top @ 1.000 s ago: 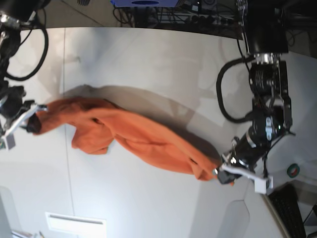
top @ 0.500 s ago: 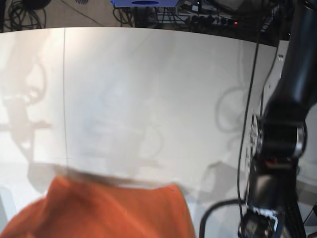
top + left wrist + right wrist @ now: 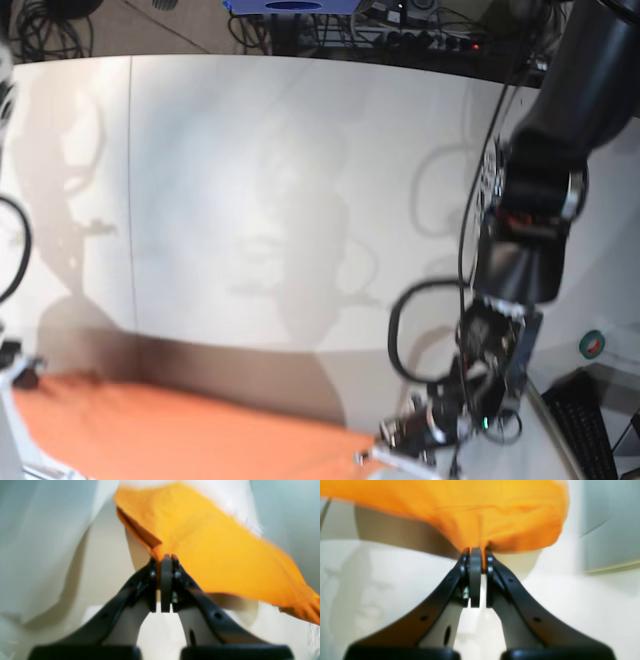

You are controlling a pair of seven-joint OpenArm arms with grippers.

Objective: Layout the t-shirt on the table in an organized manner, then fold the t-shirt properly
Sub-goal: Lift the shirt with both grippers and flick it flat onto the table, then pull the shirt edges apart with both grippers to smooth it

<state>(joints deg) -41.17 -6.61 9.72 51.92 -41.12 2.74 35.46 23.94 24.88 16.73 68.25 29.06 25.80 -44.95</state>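
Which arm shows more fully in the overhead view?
The left arm, on that view's right; the right arm is almost out of frame at the left edge. Both hold the t-shirt.

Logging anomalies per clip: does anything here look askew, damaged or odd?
Nothing looks damaged. The shirt hangs stretched between the left end effector and the right end effector, each pinching an edge, above the table. All views are motion-blurred, so fine detail cannot be judged.

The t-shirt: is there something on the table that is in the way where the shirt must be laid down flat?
Nothing visible is in the way. The t-shirt hangs stretched between the left gripper and the right gripper, both shut on its edge. The table beyond it shows only shadows and a thin seam line.
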